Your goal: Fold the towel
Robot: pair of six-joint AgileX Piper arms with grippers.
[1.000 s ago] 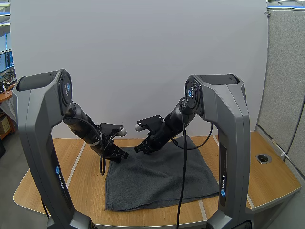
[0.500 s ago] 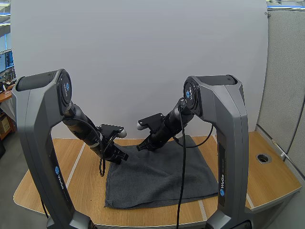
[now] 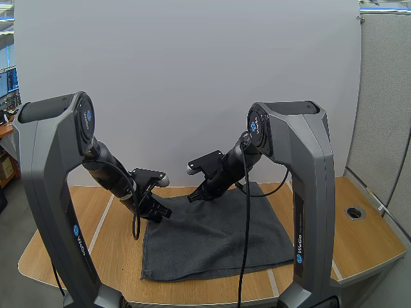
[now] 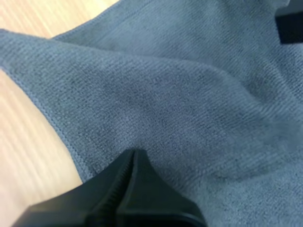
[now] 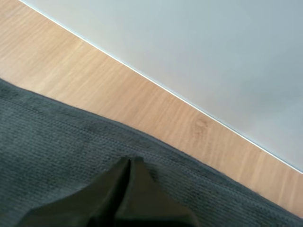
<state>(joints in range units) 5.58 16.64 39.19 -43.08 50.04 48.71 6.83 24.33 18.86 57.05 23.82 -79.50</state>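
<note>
A dark grey towel (image 3: 218, 237) is spread flat over the middle of the wooden tabletop (image 3: 115, 250), in the lower centre of the high view, with its near edge towards the bottom of the frame and its far edge running up to the right. The left pincer (image 3: 164, 212) is set at the towel's far left corner, left of the frame's centre. The right pincer (image 3: 191, 197) is set on the far edge, a little to the right of it and slightly higher in the frame.

In the left wrist view the fingers are seen pressed narrow into one dark wedge, the tips closed on the cloth just inside the stitched hem, and creases run away from them across the towel; bare wood is seen beside that hem. In the right wrist view the fingers are likewise drawn together, the tips nipping the cloth just inside the far hem, beyond which a strip of tabletop is seen.
</note>
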